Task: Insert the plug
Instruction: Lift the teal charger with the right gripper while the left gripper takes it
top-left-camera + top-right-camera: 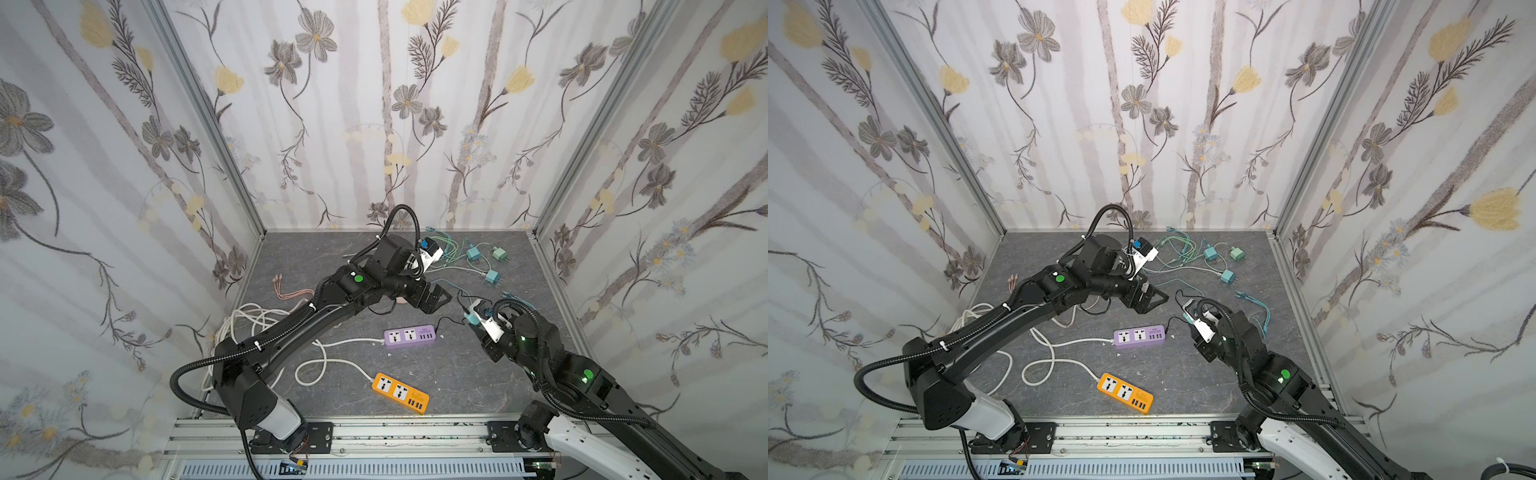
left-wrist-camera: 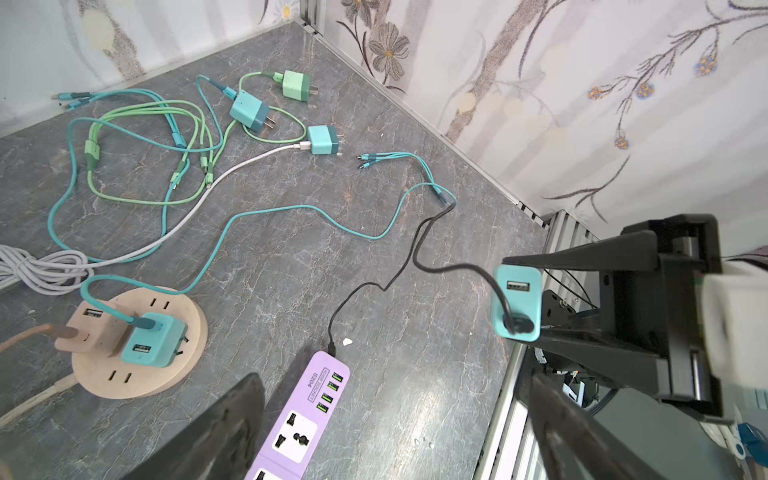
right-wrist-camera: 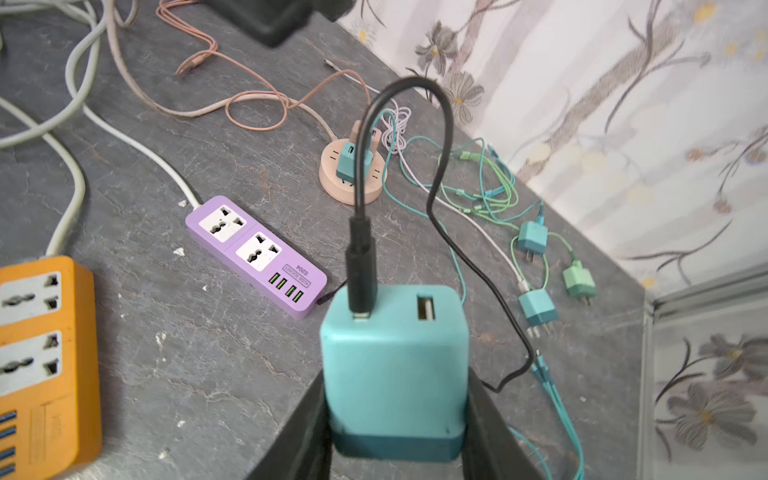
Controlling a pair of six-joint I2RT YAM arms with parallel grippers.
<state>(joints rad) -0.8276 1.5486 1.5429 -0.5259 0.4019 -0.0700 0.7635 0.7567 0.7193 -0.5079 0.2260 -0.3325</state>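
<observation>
Since our right jaws clamp the teal charger (image 3: 395, 365) ports-outward, our left jaws stand apart nearby, probably to regrasp it.

Matt plastic teal charger (image 3: 395, 365); smooth plastic purple strip (image 3: 254, 257); veined stone-look tabletop (image 3: 187, 353).

Grey stone tabletop (image 1: 457, 374): power strips (image 1: 409, 336), chargers (image 1: 493, 276), cables (image 1: 249, 320)

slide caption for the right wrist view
Right gripper clamps a teal charger with a black cable plugged in, purple power strip nearby.
</observation>
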